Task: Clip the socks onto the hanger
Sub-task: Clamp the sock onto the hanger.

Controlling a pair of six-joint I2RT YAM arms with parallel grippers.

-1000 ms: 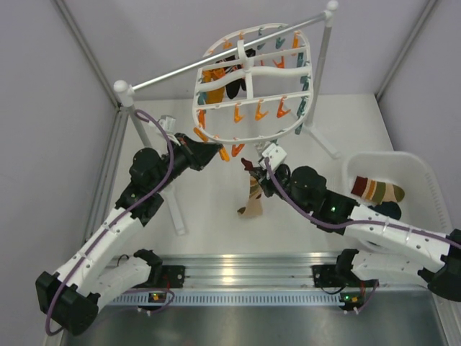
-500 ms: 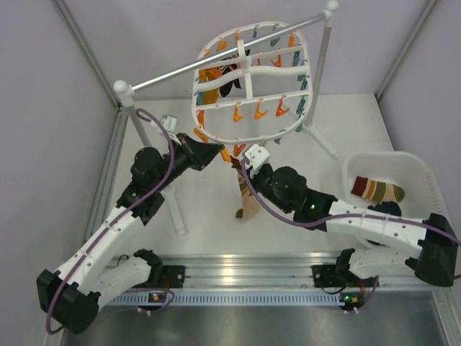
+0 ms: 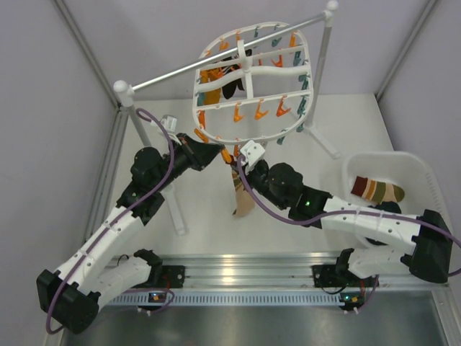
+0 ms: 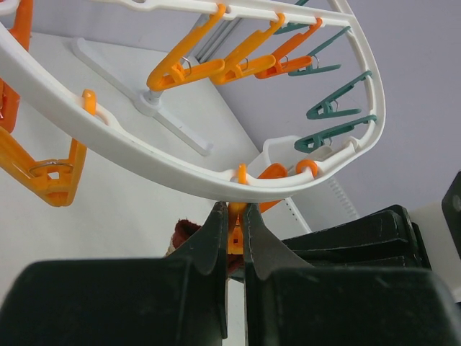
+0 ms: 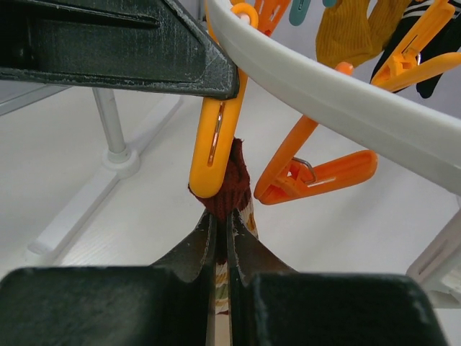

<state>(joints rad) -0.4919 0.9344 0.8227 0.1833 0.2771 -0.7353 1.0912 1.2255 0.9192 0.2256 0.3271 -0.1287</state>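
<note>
**Top view:** The white oval hanger (image 3: 252, 101) hangs from a grey rail (image 3: 166, 71) over the far half of the surface (image 3: 205, 223). The left hand (image 3: 218, 151) reaches up to the hanger's near rim, closed tight on an orange peg (image 3: 225, 153). Just beside it, the right hand (image 3: 235, 167) is clamped on the upper end of a striped sock (image 3: 242, 196), which dangles above the middle of the surface. A second striped sock (image 3: 377, 190) lies in a white basket (image 3: 425, 180) at the right edge. A mustard sock (image 3: 212, 76) and a dark sock (image 3: 234, 85) hang pegged on the hanger's far left part.

**Left wrist:** The two black fingers (image 4: 209, 241) squeeze the orange peg (image 4: 235, 238) directly under the hanger's curved rim (image 4: 144, 153). A dark red tip of the striped sock (image 4: 184, 234) shows just to the left of them. Teal pegs (image 4: 331, 104) line the rim to the right.

**Right wrist:** The right hand (image 5: 222, 216) is pinched shut on the striped sock (image 5: 229, 184) at its dark red end, which is held upright against the lower tip of the orange peg (image 5: 216, 137). Whether the fabric sits between the peg's jaws cannot be told. A black finger (image 5: 144, 50) of the left hand presses on the peg's upper part, below the hanger's rim (image 5: 346, 94). The mustard sock (image 5: 353, 29) hangs beyond.
</note>
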